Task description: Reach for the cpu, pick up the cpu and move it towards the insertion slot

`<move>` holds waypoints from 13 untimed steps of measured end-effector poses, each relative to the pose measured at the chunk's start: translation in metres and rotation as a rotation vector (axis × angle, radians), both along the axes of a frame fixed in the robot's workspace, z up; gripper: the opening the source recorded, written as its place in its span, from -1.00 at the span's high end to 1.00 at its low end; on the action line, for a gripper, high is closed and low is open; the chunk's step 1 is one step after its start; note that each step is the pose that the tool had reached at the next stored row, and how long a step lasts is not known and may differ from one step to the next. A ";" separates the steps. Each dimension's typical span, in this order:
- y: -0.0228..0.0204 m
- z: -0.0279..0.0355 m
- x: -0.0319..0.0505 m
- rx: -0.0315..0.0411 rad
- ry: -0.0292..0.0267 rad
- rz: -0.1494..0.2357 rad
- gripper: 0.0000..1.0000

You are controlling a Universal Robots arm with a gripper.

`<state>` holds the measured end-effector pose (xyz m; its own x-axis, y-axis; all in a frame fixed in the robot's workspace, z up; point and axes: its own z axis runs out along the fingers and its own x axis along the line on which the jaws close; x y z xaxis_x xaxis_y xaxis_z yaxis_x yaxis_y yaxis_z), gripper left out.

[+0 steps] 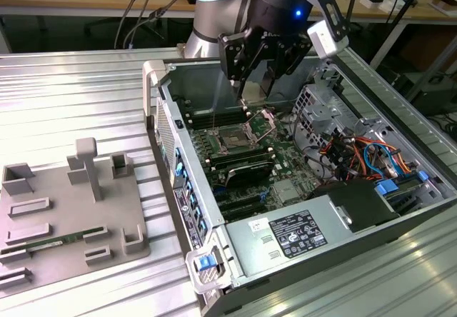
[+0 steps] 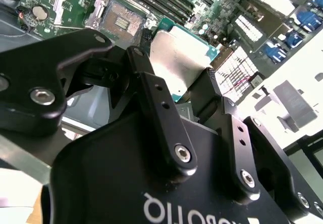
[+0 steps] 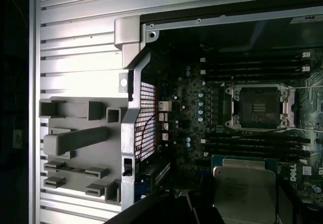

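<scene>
My gripper (image 1: 257, 74) hangs above the open computer case, shut on the cpu (image 2: 179, 57), a flat square chip with a silvery top held by its edges between the two black fingers (image 2: 151, 90). The first wrist view shows the cpu (image 3: 245, 188) in the air over the motherboard. The insertion slot (image 1: 235, 140) lies below the gripper and a little towards the exterior view's left. It is a square socket with a dark centre in a metal bracket, seen in both wrist views (image 2: 118, 18) (image 3: 260, 106), with its frame open. The cpu is apart from the socket.
Long black memory slots (image 3: 257, 67) flank the socket. Coloured cables (image 1: 353, 153) and a drive cage (image 1: 318, 103) crowd the case's right side, and a power supply (image 1: 300, 231) sits near the front. A grey tray (image 1: 43, 260) holding a green memory stick (image 1: 68, 238) lies outside the case wall (image 1: 161, 110).
</scene>
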<state>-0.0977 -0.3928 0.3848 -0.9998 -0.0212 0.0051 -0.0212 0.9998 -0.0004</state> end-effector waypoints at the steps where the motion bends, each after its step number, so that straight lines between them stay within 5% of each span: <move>1: 0.0008 0.0000 0.0010 0.0000 0.0000 0.000 -0.09; 9: 0.0090 0.0000 0.0096 0.0000 0.0000 0.000 -0.09; 13: 0.0190 -0.0003 0.0099 0.0001 0.0000 0.000 -0.09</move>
